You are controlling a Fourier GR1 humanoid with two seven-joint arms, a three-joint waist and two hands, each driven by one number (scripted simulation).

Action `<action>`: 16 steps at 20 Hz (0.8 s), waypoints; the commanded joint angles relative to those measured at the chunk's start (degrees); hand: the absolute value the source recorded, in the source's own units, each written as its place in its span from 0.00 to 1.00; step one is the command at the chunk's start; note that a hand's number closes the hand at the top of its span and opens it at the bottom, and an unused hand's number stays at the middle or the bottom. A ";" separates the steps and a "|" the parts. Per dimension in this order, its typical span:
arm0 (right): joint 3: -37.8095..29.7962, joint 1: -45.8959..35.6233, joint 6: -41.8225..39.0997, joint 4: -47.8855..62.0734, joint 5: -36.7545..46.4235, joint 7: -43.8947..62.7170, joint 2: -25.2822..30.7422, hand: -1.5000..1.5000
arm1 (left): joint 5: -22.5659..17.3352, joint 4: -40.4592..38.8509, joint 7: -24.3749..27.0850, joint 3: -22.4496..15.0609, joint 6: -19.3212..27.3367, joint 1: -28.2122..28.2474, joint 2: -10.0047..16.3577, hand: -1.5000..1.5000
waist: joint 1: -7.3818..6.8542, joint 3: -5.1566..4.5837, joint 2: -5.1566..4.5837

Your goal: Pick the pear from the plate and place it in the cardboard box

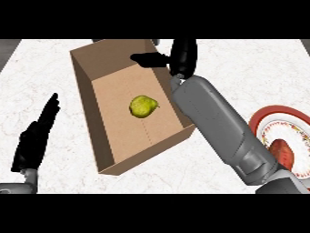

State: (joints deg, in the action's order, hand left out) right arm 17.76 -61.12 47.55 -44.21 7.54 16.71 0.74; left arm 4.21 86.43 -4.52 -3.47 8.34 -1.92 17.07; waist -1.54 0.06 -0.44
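Observation:
A yellow-green pear (144, 106) lies on the floor of the open cardboard box (97, 132), near its middle. My right hand (177, 57) is over the box's far right corner, beyond the pear and apart from it, its fingers relaxed and holding nothing. The right forearm runs along the box's right wall. A round plate (264, 120) with a red rim sits at the right, partly hidden by that forearm. My left hand (35, 136) rests open at the lower left, fingers pointing up, left of the box.
A reddish object (285, 152) lies on the plate, beside my right forearm. The counter top is white marble, with darker edges at the far left and far right.

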 commanded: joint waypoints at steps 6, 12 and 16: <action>-10.41 11.74 -2.42 -12.71 -6.03 -4.93 12.28 0.00 | -0.65 0.07 1.46 1.97 -0.36 2.93 -0.05 0.50 | 2.39 -0.03 0.63; -14.88 27.30 -10.28 -27.09 -11.49 -9.09 19.65 0.00 | 0.88 0.73 2.80 2.16 -0.27 5.02 -0.01 0.50 | 2.45 -0.02 0.62; -15.42 35.04 -18.42 -40.11 -13.71 -2.49 27.75 0.00 | 1.99 3.32 -0.88 1.29 0.99 3.93 -1.28 0.50 | 2.87 -0.05 0.92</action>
